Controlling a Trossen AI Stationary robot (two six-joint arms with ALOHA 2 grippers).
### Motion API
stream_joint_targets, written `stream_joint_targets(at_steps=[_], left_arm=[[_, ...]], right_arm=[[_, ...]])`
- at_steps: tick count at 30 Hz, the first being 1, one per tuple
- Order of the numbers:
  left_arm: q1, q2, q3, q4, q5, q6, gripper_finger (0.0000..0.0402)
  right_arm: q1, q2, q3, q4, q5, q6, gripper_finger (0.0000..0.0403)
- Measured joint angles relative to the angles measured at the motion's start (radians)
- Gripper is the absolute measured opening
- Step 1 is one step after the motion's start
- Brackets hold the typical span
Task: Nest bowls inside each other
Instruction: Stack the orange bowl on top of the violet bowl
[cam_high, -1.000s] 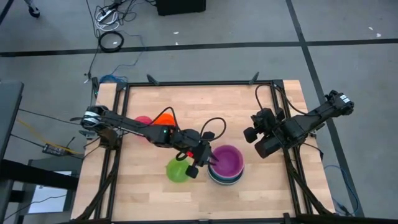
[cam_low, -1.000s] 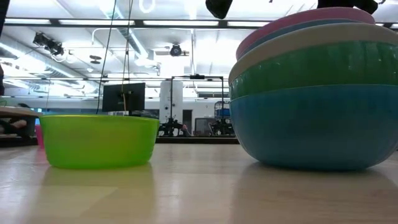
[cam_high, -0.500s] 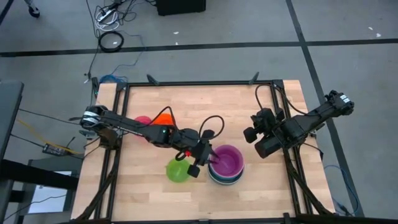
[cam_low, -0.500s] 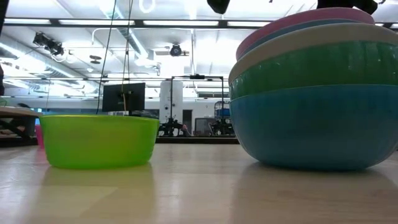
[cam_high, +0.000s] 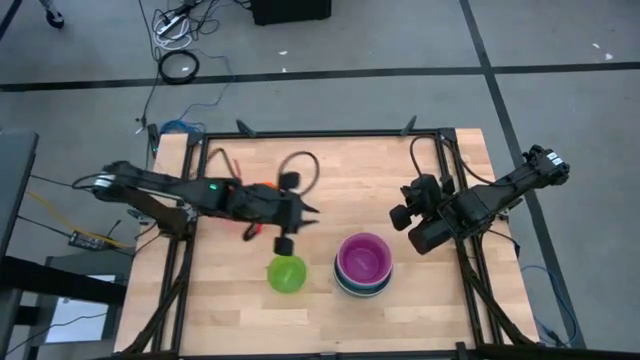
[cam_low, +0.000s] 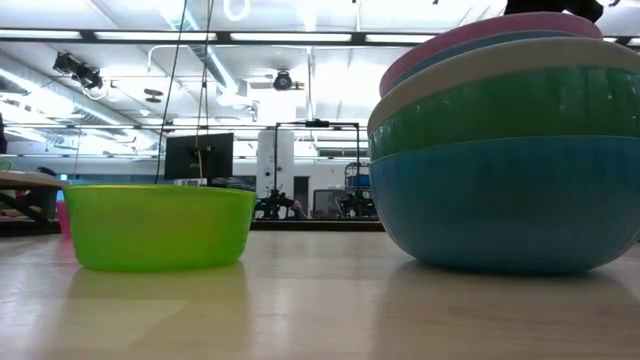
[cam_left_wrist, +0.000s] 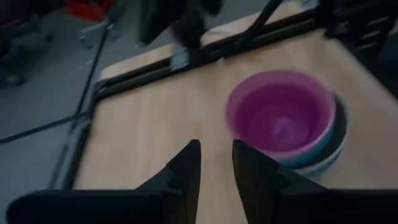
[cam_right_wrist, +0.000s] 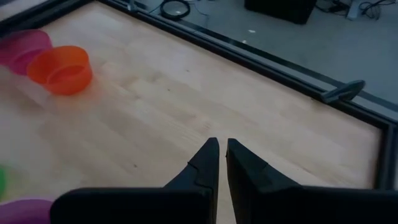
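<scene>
Purple on top: the round purple plastic bowl (cam_high: 363, 258) sits nested in the stack of plastic bowls (cam_low: 505, 150), which rises teal at the base, then green, pale grey, blue and pink, and stands toward the near right part of the wooden table (cam_high: 330, 165). Just to its left, apart from it, rests the lime green plastic bowl (cam_high: 287, 274), alone on bare wood. The left gripper (cam_high: 290, 228) hovers over the middle of the table, behind the lime bowl and clear of the stack; in its wrist view the two dark fingers (cam_left_wrist: 186, 171) stand slightly parted with a narrow gap and nothing between them. Open board lies all around it, up to the black frame rail (cam_high: 320, 133) at the far edge. The small orange plastic bowl (cam_right_wrist: 64, 68) and the pink plastic bowl (cam_right_wrist: 25, 46) sit touching each other near the left side, partly hidden under the left arm in the high view. The right gripper (cam_right_wrist: 222, 155) waits above the right side of the table, fingers drawn almost together and holding nothing, with a broad strip of clear wood ahead of it before the far rail.
</scene>
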Motion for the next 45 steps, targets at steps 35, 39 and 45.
stream_joint_targets(at_steps=[35, 39, 45], left_arm=[[0.176, -0.147, -0.596, -0.266, 0.036, -0.045, 0.0101], [0.192, -0.147, -0.611, -0.264, 0.041, -0.048, 0.0101], [0.208, -0.133, -0.64, -0.221, 0.043, -0.074, 0.0101]], right_arm=[[-0.002, 0.0, 0.0, 0.186, -0.011, -0.195, 0.0021], [-0.002, 0.0, 0.0, 0.186, -0.011, -0.196, 0.0021], [-0.002, 0.0, 0.0, 0.203, -0.014, -0.202, 0.0021]])
